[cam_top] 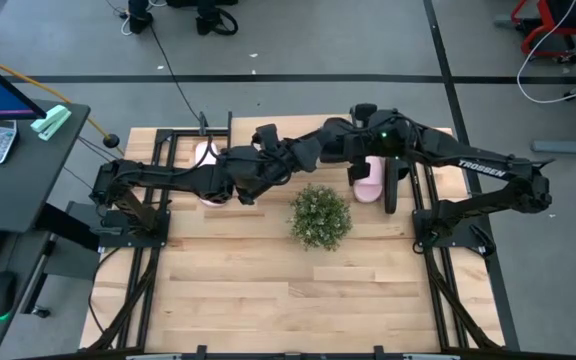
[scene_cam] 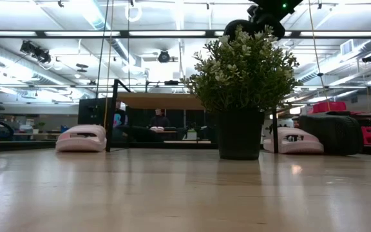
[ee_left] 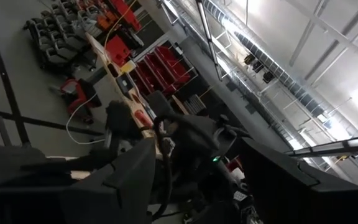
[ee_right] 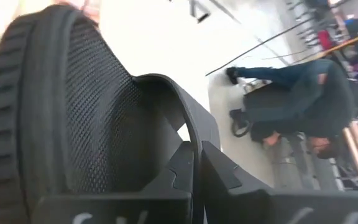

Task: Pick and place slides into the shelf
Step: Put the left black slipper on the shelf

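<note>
Clamped between the right pincer's [ee_right: 199,165] fingers is the strap of a black slide [ee_right: 73,112], whose mesh-lined strap and ribbed sole edge fill the right wrist view; the two dark fingers are seen pressed together on the strap's edge. In the high view the right pincer [cam_top: 393,185] is found at the far side of the tabletop [cam_top: 268,290], with a second black slide [cam_top: 392,190] below it and a pale pink slide [cam_top: 367,182] touching or just beside that slide, on the side toward the plant [cam_top: 320,216]. In the low view the second black slide [scene_cam: 330,133] is seen on the tabletop next to that pink slide [scene_cam: 293,140].

The left pincer [cam_top: 265,140] is raised and reaches toward the right arm over the far middle of the tabletop; its fingers [ee_left: 123,180] are seen apart, with nothing between them. A second pale pink slide [cam_top: 206,160] lies under the left arm, behind that pincer. The shelf [scene_cam: 163,102] is seen beyond the plant in the low view, its wood top on thin black legs.
</note>
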